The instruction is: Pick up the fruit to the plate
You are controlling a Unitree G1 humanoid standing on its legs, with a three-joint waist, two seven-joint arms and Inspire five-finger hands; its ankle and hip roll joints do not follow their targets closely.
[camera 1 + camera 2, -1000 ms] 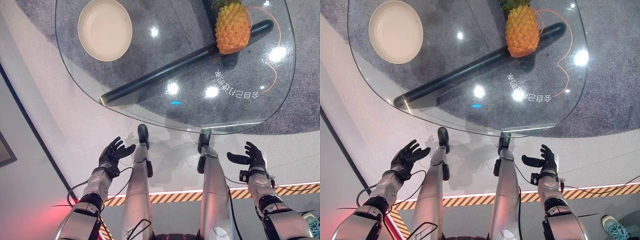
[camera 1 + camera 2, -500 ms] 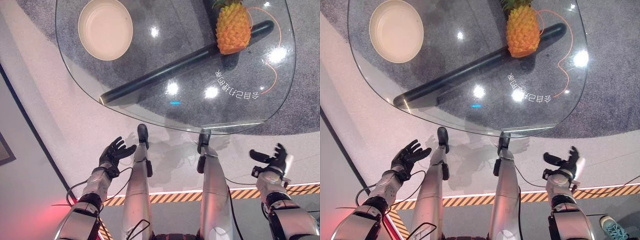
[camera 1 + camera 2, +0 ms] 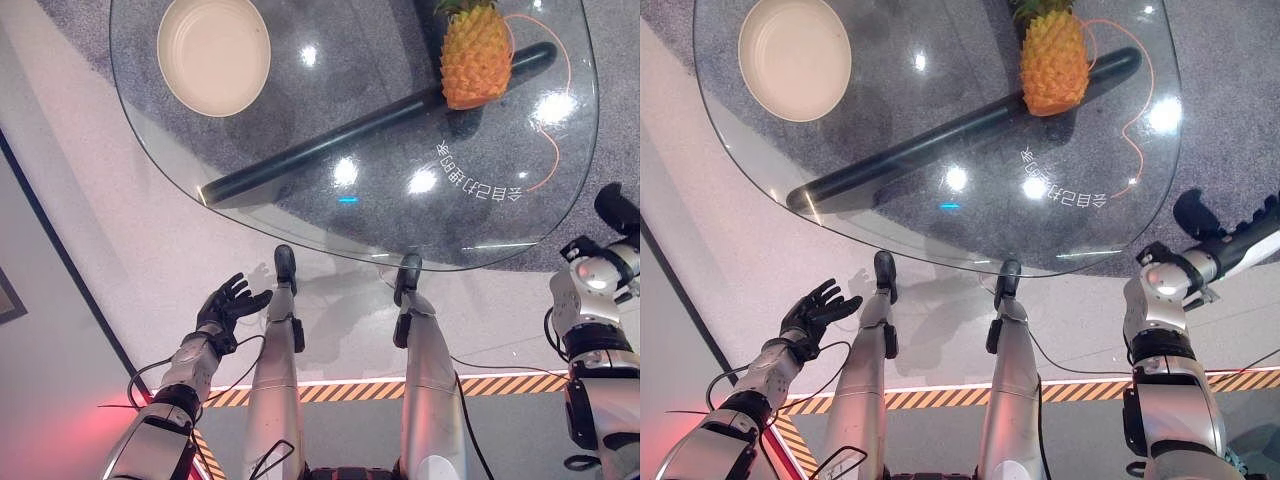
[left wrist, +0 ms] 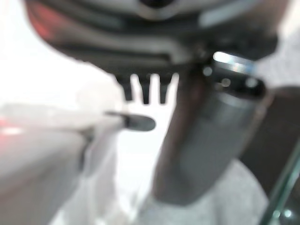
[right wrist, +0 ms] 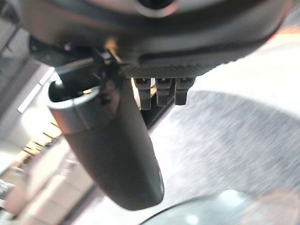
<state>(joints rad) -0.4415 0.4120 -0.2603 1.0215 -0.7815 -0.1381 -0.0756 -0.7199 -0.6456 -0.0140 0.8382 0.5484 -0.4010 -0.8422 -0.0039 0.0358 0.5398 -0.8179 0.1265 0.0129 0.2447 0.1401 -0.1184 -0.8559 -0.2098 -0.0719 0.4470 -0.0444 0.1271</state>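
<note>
Glass tabletop [image 3: 300, 215] is carrying your pineapple [image 3: 476, 62] far right and your plate [image 3: 214, 52] far left, well apart. Your left robot hand [image 3: 228, 303] is hanging low, fingers spread, empty. Your right robot hand [image 3: 1196, 214] is showing near the tabletop's right edge, fingers straight, empty.

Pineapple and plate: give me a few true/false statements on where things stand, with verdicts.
1. The pineapple lies on the plate. False: it lies on the glass table, far from the plate.
2. The plate holds nothing. True.
3. The left hand holds the pineapple. False: it is open, low, off the table.
4. The right hand is at the table's right edge. True.
5. The pineapple is on the table's right side. True.
</note>
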